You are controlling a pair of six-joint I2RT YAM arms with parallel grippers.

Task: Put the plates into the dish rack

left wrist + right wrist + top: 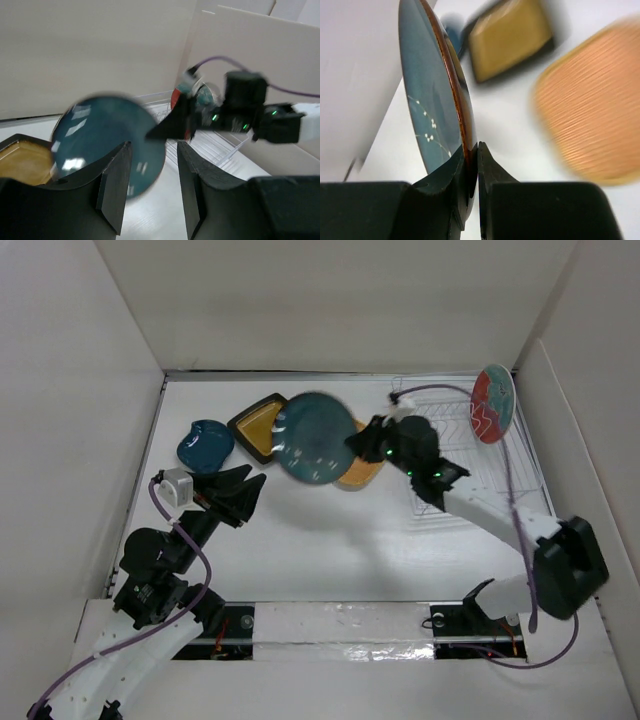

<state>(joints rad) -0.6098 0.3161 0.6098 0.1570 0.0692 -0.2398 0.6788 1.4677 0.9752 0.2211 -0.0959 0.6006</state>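
**While the left gripper point(250, 492) stood partly open, the right gripper point(473, 150) pinched the dark teal plate point(312, 438)**

Where the right wrist view looked along its own fingers, both were pressed against the teal plate's brown rim, 1 on each face, with the dish standing nearly on edge between them. From above, that plate appeared blurred and lifted off the white table point(330, 550), gripped at its right edge and overlapping 2 others. These were the black-rimmed square plate point(256, 426) with the mustard-yellow centre to its left and the tan wooden plate point(362, 474) to its lower right. The small glossy blue plate point(205, 443) lay flat further left, just beside the square one. The dish rack point(452, 430) sat at the table's far right corner, behind the right arm, and held 1 dish: the red plate point(492, 403) with the teal pattern, upright among the prongs at the rack's far right end. The left gripper's jaws were partly open with nothing between them, near the blue plate and apart from every dish. In its wrist view it pointed towards the raised teal plate and the right gripper beyond.
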